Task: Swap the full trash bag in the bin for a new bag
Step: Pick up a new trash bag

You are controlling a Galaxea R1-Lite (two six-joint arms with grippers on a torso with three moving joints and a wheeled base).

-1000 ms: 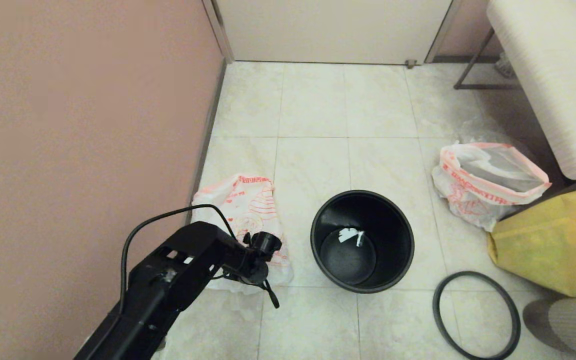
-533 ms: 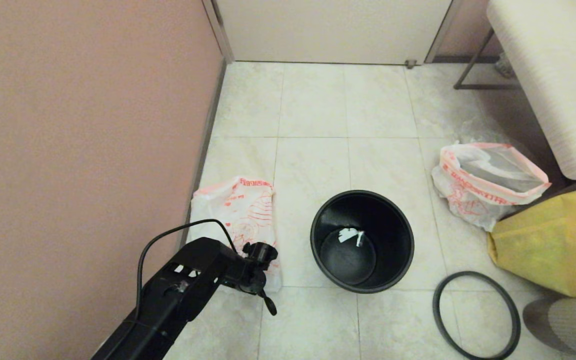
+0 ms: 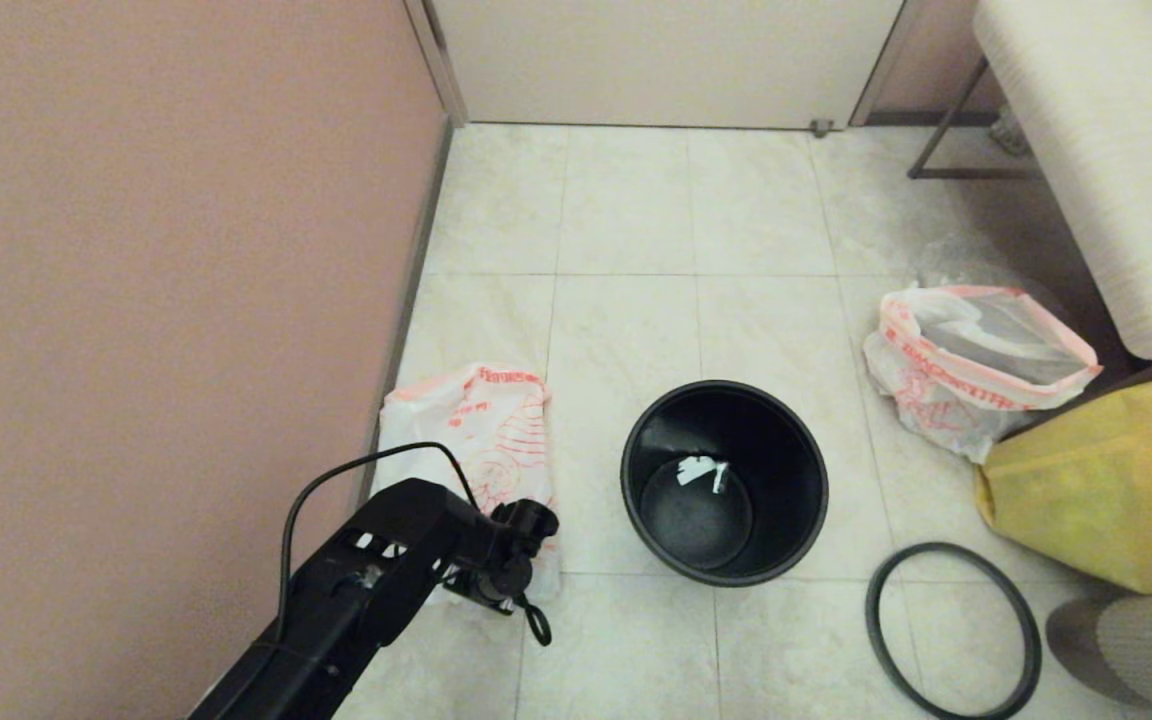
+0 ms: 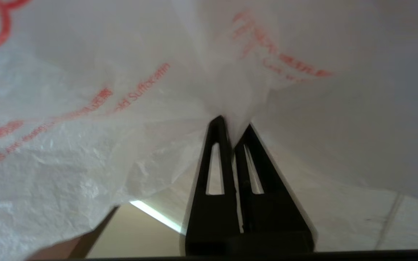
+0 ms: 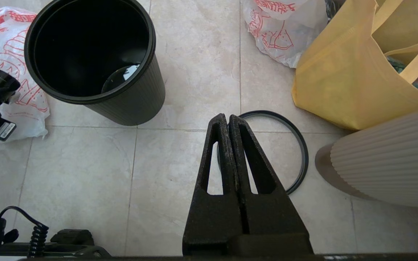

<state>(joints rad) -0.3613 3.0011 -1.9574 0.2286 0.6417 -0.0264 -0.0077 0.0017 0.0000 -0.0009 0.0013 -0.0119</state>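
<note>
The new bag (image 3: 476,430) lies limp on the tiles by the pink wall, white with red-orange print. My left gripper (image 4: 233,125) is shut on a pinch of the new bag's film (image 4: 129,108) at its near edge. In the head view the left wrist (image 3: 506,560) covers the fingers. The bin (image 3: 724,480) stands upright and unlined to the right of the bag, with a white scrap (image 3: 701,470) at its bottom. The full trash bag (image 3: 976,360) sits farther right. My right gripper (image 5: 228,117) hangs shut and empty over the floor, above the hoop (image 5: 299,145).
The dark hoop (image 3: 953,630) lies flat on the floor right of the bin. A yellow bag (image 3: 1106,480) stands against the full bag. A ribbed beige object (image 3: 1136,640) sits at the near right. The pink wall (image 3: 166,300) runs along the left.
My left gripper has gone from open to shut, pinching the new bag's near edge. The bag's near edge has drawn in a little towards the wrist.
</note>
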